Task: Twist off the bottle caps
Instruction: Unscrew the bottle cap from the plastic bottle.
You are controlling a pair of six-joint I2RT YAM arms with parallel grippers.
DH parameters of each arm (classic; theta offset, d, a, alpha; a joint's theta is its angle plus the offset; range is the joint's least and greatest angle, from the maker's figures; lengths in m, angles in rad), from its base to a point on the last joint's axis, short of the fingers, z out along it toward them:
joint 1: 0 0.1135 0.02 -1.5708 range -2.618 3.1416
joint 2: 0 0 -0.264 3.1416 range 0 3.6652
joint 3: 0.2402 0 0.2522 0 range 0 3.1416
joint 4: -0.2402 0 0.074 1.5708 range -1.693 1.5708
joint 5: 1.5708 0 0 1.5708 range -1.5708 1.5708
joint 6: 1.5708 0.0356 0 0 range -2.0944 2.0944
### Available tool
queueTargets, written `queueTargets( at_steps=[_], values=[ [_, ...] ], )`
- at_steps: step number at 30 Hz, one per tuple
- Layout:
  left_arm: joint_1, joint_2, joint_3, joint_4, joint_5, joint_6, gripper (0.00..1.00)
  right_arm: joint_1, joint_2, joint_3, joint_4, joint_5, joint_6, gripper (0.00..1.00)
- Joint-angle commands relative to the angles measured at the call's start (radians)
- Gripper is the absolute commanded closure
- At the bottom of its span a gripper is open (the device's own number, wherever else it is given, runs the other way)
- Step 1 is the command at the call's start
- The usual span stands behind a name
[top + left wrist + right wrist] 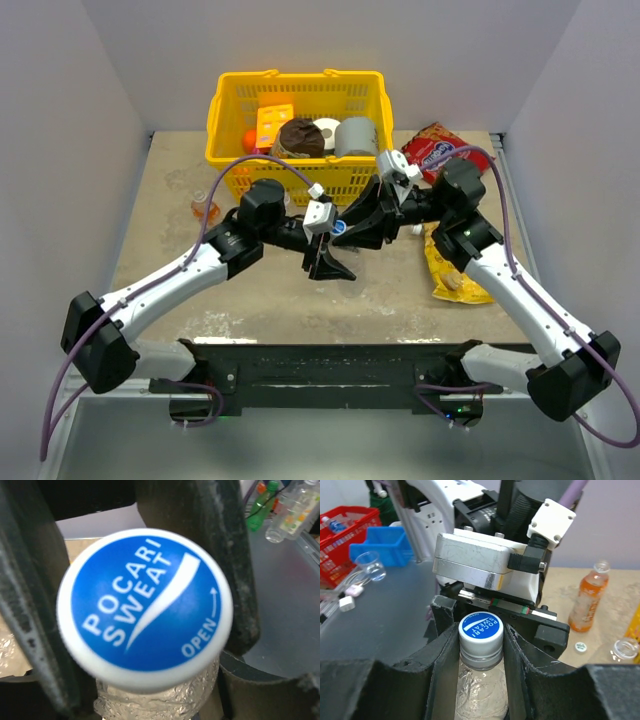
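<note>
The right hand pinches the bottle cap [145, 607] (OPEN arrow [216, 602] showing) while the left hand clamps its bottle [480, 690] at the middle of the counter [400, 300]. Unscrewing is the step in hand; next, likely a twist along that arrow.

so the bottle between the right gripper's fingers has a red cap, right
Not quite: the cap is blue, not red, as the right wrist view shows. The cap does sit between the fingers of the right gripper.

Blue-faced cap [480, 630] on clear bottle [480, 695], orange bottle [589, 605] upright, loose cap [580, 646] nearby
</note>
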Motion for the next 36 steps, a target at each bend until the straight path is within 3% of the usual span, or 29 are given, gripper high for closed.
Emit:
queueTargets(
  at_steps=[1, 5, 10, 18, 24, 28, 32, 36],
  values=[
    [-0.01, 0.017, 0.052, 0.033, 0.107, 0.007, 0.69, 0.001, 0.004, 0.029, 0.024, -0.158, 0.024, 0.98],
    [-0.01, 0.016, 0.051, 0.026, 0.072, 0.018, 0.7, -0.013, -0.009, 0.024, 0.031, -0.122, 0.027, 0.97],
    [-0.01, 0.009, 0.048, 0.026, 0.012, 0.022, 0.7, -0.016, -0.022, 0.024, 0.022, -0.099, 0.027, 0.62],
    [-0.001, -0.024, 0.034, 0.036, -0.228, -0.001, 0.71, -0.039, -0.075, 0.035, -0.103, 0.05, -0.057, 0.34],
    [0.003, -0.034, 0.029, 0.043, -0.33, -0.021, 0.71, -0.039, -0.127, 0.046, -0.194, 0.337, -0.134, 0.27],
    [0.003, -0.031, 0.028, 0.042, -0.387, -0.034, 0.71, -0.036, -0.134, 0.027, -0.18, 0.397, -0.126, 0.24],
    [0.003, -0.026, 0.029, 0.039, -0.412, -0.036, 0.71, -0.016, -0.141, 0.006, -0.134, 0.454, -0.122, 0.27],
    [0.003, -0.02, 0.031, 0.039, -0.409, -0.036, 0.71, 0.025, -0.124, 0.016, -0.148, 0.483, -0.146, 0.37]
  ],
)
